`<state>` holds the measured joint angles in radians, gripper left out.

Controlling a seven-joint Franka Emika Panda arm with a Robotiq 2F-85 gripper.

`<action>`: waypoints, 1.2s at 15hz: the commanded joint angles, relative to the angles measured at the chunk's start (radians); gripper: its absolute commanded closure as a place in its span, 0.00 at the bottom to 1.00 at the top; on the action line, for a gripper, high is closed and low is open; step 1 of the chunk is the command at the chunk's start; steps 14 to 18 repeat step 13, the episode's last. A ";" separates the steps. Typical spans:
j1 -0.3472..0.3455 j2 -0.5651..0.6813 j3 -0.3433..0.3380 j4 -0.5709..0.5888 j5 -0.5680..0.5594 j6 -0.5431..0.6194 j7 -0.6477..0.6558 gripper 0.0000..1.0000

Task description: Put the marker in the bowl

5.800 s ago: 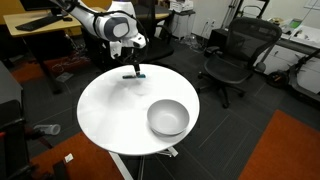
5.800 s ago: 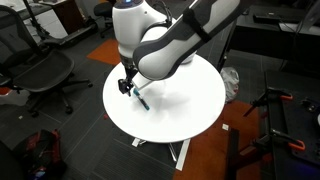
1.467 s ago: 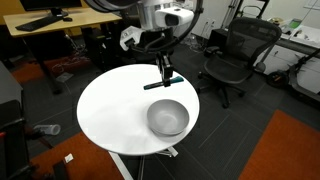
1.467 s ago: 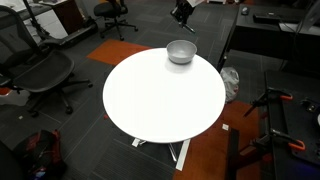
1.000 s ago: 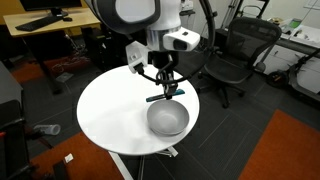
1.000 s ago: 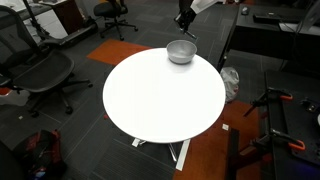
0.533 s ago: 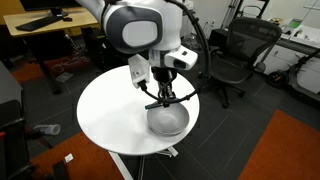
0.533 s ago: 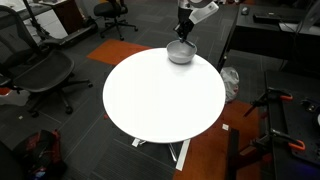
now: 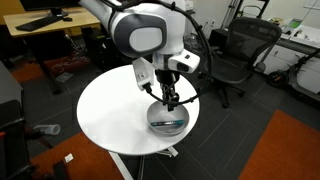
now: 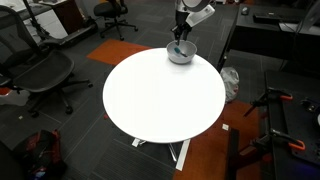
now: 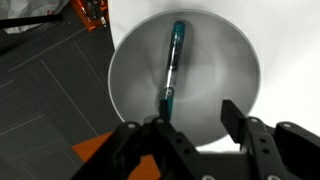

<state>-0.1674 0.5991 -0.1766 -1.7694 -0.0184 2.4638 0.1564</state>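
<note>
**Gripper [image 11: 195,140] spread open and empty above the bowl [image 11: 225,70] — the marker [image 11: 172,62] is seen lying inside.**
In the wrist view the marker is found beyond the fingertips on the bowl's floor, its long axis running nearly straight away from them (slightly tilted), touched by neither finger. The bowl's near rim is covered by the fingers — in both exterior views the marker can clearly be made out.

White round worktop [image 9: 105,110] carrying a single bowl [image 9: 167,127].
The bowl sits near the worktop's rim, directly beneath the end effector [image 9: 170,104], in both exterior views.
</note>
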 commanded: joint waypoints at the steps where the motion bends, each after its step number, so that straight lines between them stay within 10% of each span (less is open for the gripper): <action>1: -0.010 0.008 0.012 0.025 0.020 -0.001 -0.020 0.12; 3: -0.009 0.006 0.012 0.024 0.020 0.003 -0.019 0.00; 18: 0.003 0.004 0.005 0.012 0.005 -0.002 -0.004 0.00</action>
